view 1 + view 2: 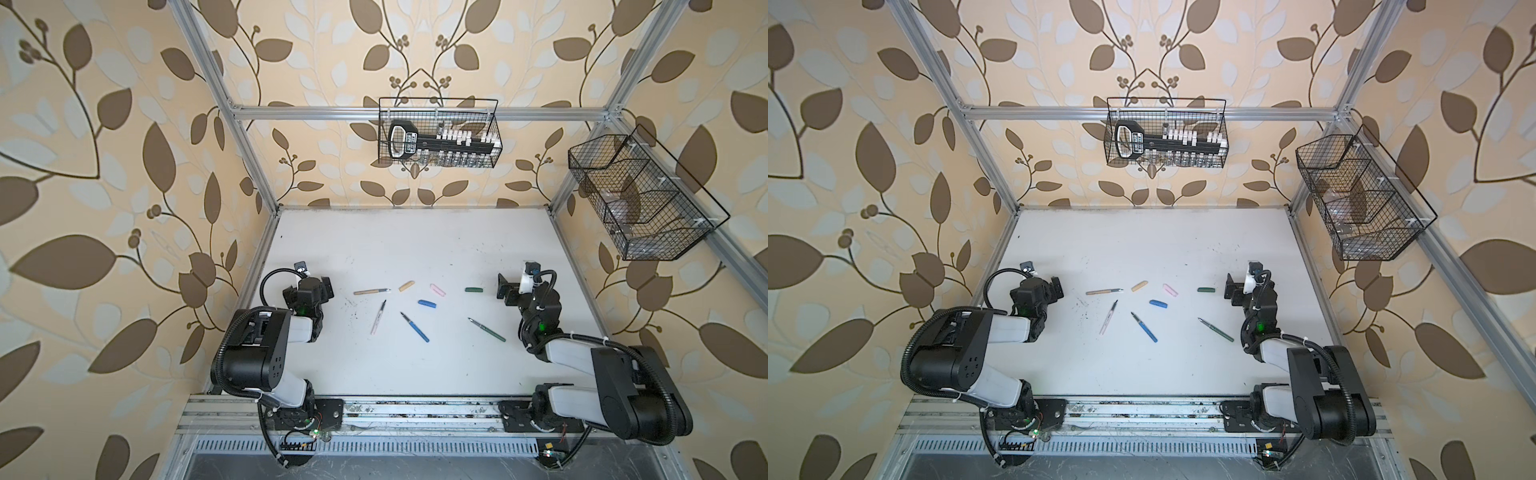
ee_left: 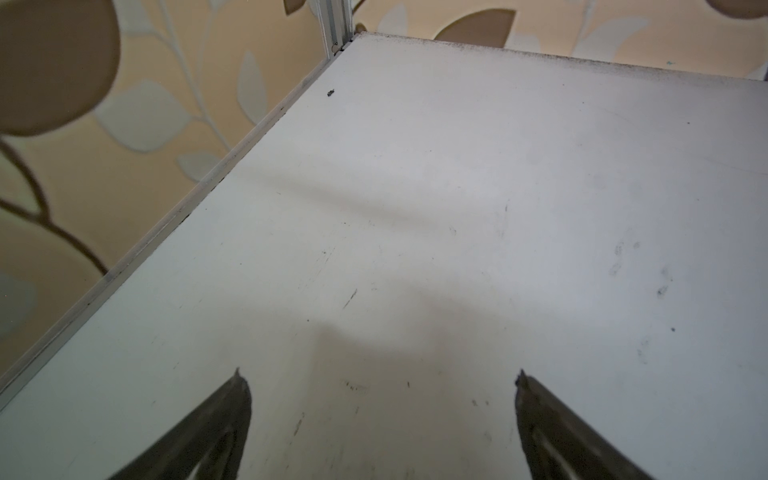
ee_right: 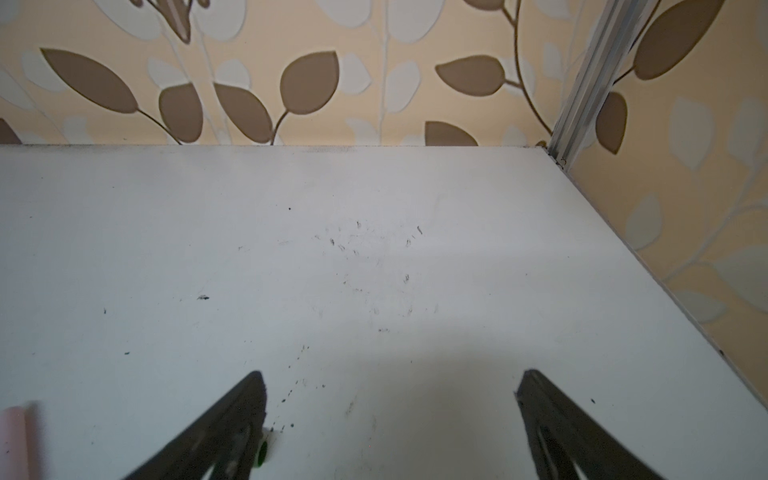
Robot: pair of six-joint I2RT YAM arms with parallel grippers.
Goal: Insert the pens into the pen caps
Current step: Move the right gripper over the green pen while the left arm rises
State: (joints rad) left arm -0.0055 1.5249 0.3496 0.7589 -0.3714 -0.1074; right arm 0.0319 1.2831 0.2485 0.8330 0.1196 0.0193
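Observation:
Four pens lie on the white table (image 1: 415, 249) in both top views: tan (image 1: 372, 291), whitish-pink (image 1: 378, 317), blue (image 1: 414, 327) and dark green (image 1: 487, 329). Beyond them lie the pen caps: tan (image 1: 406, 285), pink (image 1: 437, 289), blue (image 1: 427, 304) and green (image 1: 473, 289). My left gripper (image 1: 327, 286) stands open just left of the tan pen, with only bare table between its fingers in the left wrist view (image 2: 380, 374). My right gripper (image 1: 503, 289) is open and empty right of the green cap (image 3: 262, 451), whose end peeks beside one finger (image 3: 232, 419). The pink cap (image 3: 14, 440) shows at the edge.
A wire basket (image 1: 438, 133) with a black tool hangs on the back wall. Another wire basket (image 1: 640, 199) hangs on the right frame. Aluminium frame posts (image 1: 257, 166) border the table, and a rail (image 1: 415, 411) runs along its front edge.

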